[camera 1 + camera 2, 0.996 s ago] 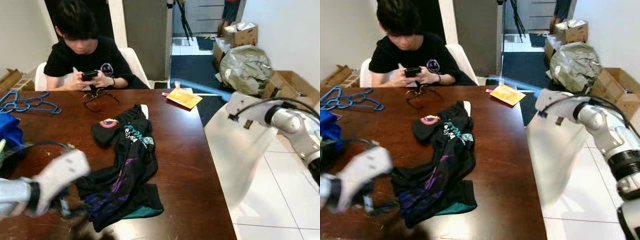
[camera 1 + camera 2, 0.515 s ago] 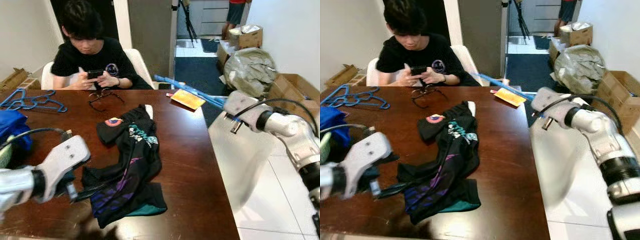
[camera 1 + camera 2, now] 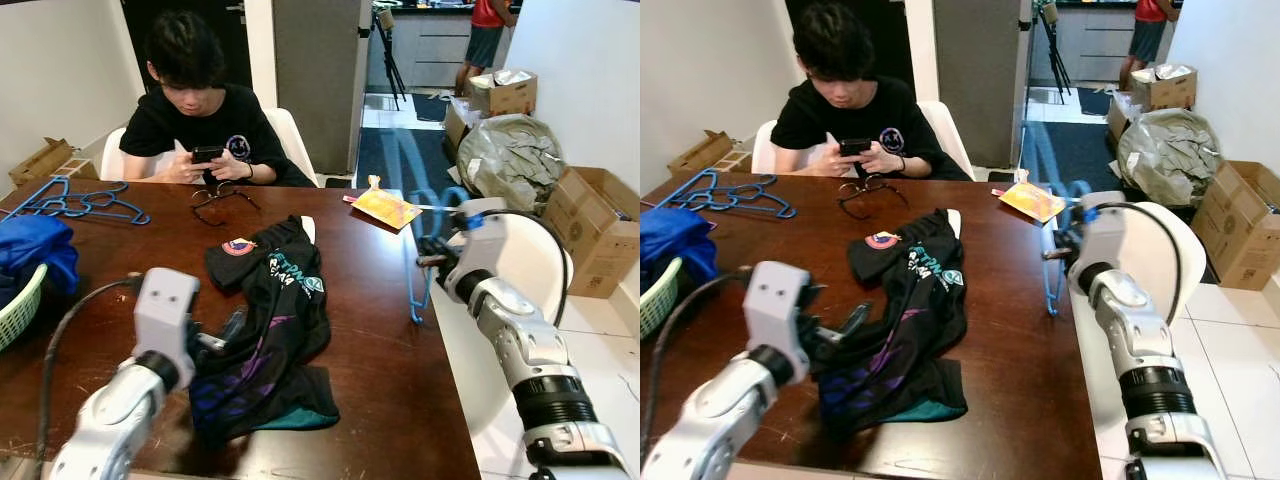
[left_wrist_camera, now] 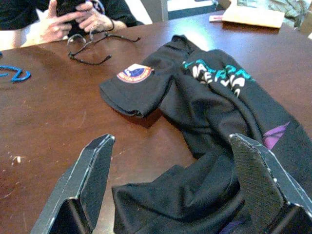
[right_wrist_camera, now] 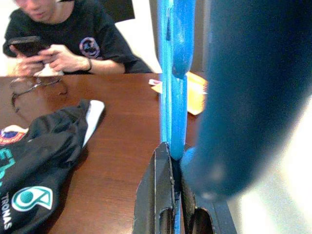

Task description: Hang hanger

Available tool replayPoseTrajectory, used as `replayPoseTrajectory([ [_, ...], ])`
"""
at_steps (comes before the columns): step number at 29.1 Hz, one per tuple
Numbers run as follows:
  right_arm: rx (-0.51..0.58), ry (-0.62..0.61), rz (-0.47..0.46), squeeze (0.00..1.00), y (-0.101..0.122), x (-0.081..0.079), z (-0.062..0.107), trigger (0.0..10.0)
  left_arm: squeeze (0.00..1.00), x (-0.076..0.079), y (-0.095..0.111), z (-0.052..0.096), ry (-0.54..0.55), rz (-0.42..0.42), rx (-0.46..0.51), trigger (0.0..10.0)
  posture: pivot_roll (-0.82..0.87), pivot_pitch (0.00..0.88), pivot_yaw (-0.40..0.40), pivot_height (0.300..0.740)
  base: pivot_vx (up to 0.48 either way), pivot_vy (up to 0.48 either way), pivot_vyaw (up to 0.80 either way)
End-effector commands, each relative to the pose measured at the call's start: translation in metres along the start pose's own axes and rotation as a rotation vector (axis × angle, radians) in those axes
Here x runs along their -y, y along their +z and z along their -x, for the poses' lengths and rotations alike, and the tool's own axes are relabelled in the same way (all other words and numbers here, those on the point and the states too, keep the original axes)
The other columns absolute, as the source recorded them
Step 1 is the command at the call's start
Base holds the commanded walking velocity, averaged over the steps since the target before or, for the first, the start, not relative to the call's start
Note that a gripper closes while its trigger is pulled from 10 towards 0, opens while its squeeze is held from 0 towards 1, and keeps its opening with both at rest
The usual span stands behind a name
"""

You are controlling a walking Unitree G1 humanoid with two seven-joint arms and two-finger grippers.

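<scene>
Status: the blue hanger is picked up but not yet hung; no rail or hook for it can be made out. The right gripper, at frame right beside the bench edge, has its fingers clamped on the hanger, forearm lowered. The left gripper, lower left, is spread wide, just over the black shirt at bench centre.

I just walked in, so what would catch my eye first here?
The black jersey crumpled mid-table, with the left claw open right at its near edge. Off the table's right edge, the right claw grips a blue hanger. Across the table, a seated person looks at a phone.
</scene>
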State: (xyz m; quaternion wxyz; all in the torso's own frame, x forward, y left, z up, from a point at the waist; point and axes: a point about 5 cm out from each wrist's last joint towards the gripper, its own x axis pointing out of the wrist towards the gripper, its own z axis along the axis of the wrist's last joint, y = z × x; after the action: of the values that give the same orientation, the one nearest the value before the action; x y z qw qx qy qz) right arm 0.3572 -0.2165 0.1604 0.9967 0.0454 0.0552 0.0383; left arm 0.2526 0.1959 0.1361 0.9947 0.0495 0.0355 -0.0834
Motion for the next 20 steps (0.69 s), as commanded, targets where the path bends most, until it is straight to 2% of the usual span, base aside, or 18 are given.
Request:
replayPoseTrajectory([
  [1, -0.108, -0.050, -0.066, 0.00, -0.025, 0.007, 0.003, 10.0, 0.00, -0.011, -0.002, 0.000, 0.048, -0.020, -0.002, 10.0, 0.09, 0.000, 0.015, 0.735, 0.000, 0.000, 0.00],
  [3, -0.133, -0.065, -0.140, 0.00, -0.025, 0.011, 0.005, 10.0, 0.00, -0.015, -0.002, -0.003, 0.099, -0.009, 0.016, 10.0, 0.09, 0.000, 0.015, 0.735, 0.000, 0.000, 0.00],
  [6, -0.157, -0.044, -0.136, 0.00, -0.024, 0.009, 0.007, 10.0, 0.00, -0.014, -0.001, -0.004, 0.113, -0.006, 0.026, 10.0, 0.09, 0.000, 0.013, 0.735, 0.000, 0.000, 0.00],
  [8, -0.241, 0.069, -0.060, 0.00, -0.024, -0.004, 0.011, 10.0, 0.00, -0.008, 0.001, -0.007, 0.109, 0.000, 0.042, 10.0, 0.09, 0.000, 0.009, 0.735, 0.000, 0.000, 0.00],
  [9, -0.241, 0.069, -0.060, 0.00, -0.024, -0.004, 0.011, 10.0, 0.00, -0.008, 0.001, -0.007, 0.109, 0.000, 0.042, 10.0, 0.09, 0.000, 0.009, 0.735, 0.000, 0.000, 0.00],
  [10, -0.280, 0.146, -0.006, 0.00, -0.025, -0.011, 0.014, 10.0, 0.00, -0.005, 0.004, -0.009, 0.101, 0.010, 0.053, 10.0, 0.09, 0.000, 0.006, 0.735, 0.000, 0.000, 0.00],
  [12, -0.280, 0.146, -0.006, 0.00, -0.025, -0.011, 0.014, 10.0, 0.00, -0.005, 0.004, -0.009, 0.101, 0.010, 0.053, 10.0, 0.09, 0.000, 0.006, 0.735, 0.000, 0.000, 0.00],
  [13, -0.305, 0.233, 0.074, 0.00, -0.026, -0.018, 0.018, 10.0, 0.00, -0.003, 0.006, -0.011, 0.090, 0.022, 0.065, 10.0, 0.09, 0.000, 0.005, 0.735, 0.000, 0.000, 0.00],
  [14, -0.305, 0.233, 0.074, 0.00, -0.026, -0.018, 0.018, 10.0, 0.00, -0.003, 0.006, -0.011, 0.090, 0.022, 0.065, 10.0, 0.09, 0.000, 0.005, 0.735, 0.000, 0.000, 0.00],
  [15, -0.349, 0.347, 0.202, 0.00, -0.026, -0.024, 0.026, 10.0, 0.00, -0.001, 0.009, -0.012, 0.081, 0.034, 0.078, 10.0, 0.09, 0.000, 0.005, 0.735, 0.000, 0.000, 0.00],
  [16, -0.349, 0.347, 0.202, 0.00, -0.026, -0.024, 0.026, 10.0, 0.00, -0.001, 0.009, -0.012, 0.081, 0.034, 0.078, 10.0, 0.09, 0.000, 0.005, 0.735, 0.000, 0.000, 0.00],
  [18, -0.491, 0.550, 0.411, 0.00, -0.027, -0.034, 0.046, 10.0, 0.00, 0.002, 0.011, -0.014, 0.061, 0.046, 0.090, 10.0, 0.09, 0.000, 0.005, 0.735, 0.000, 0.000, 0.00],
  [19, -0.491, 0.550, 0.411, 0.00, -0.027, -0.034, 0.046, 10.0, 0.00, 0.002, 0.011, -0.014, 0.061, 0.046, 0.090, 10.0, 0.09, 0.000, 0.005, 0.735, 0.000, 0.000, 0.00],
  [20, -0.571, 0.597, 0.502, 0.00, -0.030, -0.035, 0.054, 10.0, 0.00, 0.002, 0.010, -0.015, 0.057, 0.046, 0.090, 10.0, 0.08, 0.000, 0.005, 0.735, 0.000, 0.000, 0.00],
])
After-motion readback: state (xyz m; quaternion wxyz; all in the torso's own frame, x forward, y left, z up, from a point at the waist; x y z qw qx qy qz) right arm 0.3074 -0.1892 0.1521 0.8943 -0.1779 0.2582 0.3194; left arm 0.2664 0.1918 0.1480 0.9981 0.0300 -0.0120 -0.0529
